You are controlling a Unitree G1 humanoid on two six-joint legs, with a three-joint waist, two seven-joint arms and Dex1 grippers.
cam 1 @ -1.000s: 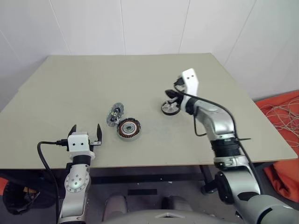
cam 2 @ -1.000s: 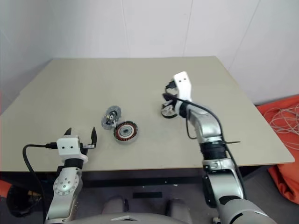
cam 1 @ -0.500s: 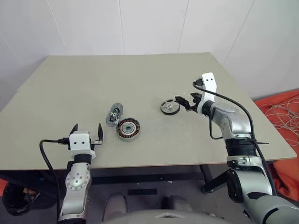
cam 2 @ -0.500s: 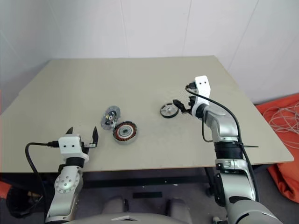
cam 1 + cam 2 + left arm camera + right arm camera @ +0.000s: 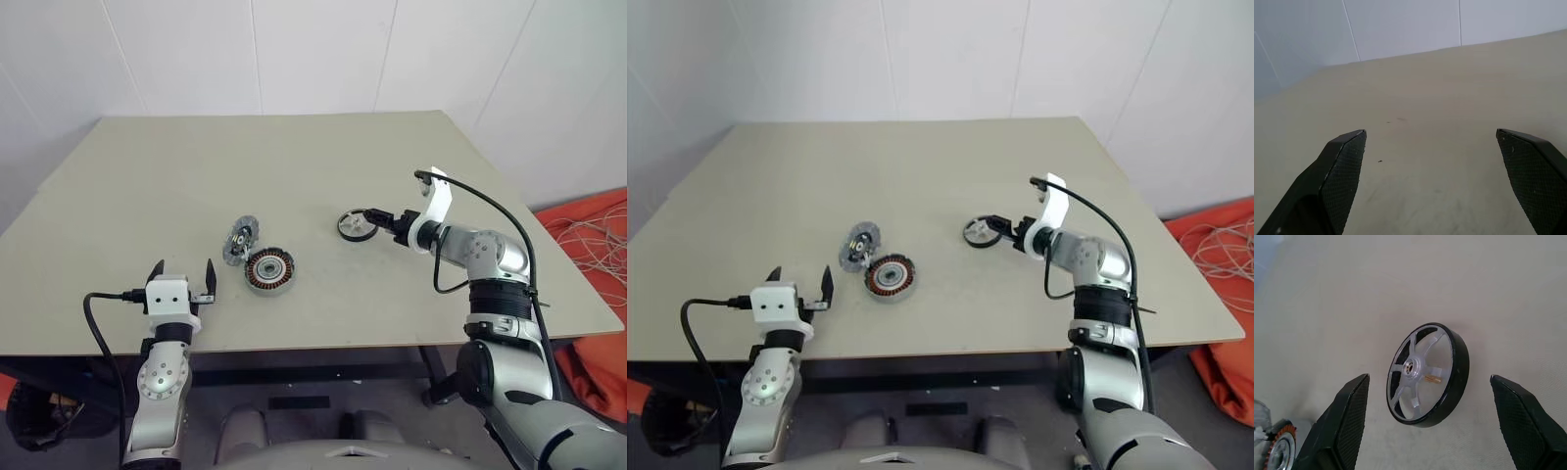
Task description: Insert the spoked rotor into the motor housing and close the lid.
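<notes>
From the head views we see one beige worktop [image 5: 147, 176] against white walls, carrying one spoked rotor [image 5: 357, 225], one motor housing [image 5: 269, 270] and one lid [image 5: 239, 240]. Left wrist view: the left gripper [image 5: 1435, 181] gapes empty. Right wrist view: the right gripper [image 5: 1432, 423], released, flanks the rotor.

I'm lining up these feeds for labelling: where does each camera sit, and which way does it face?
Head stereo pair: on the head, looking forward and down over the table; both arms show.
Left wrist: looks along the open left gripper at bare tabletop.
Right wrist: looks along the open right gripper at the spoked rotor.
Shared: the rotor and the motor housing appear in head and right wrist views.
</notes>
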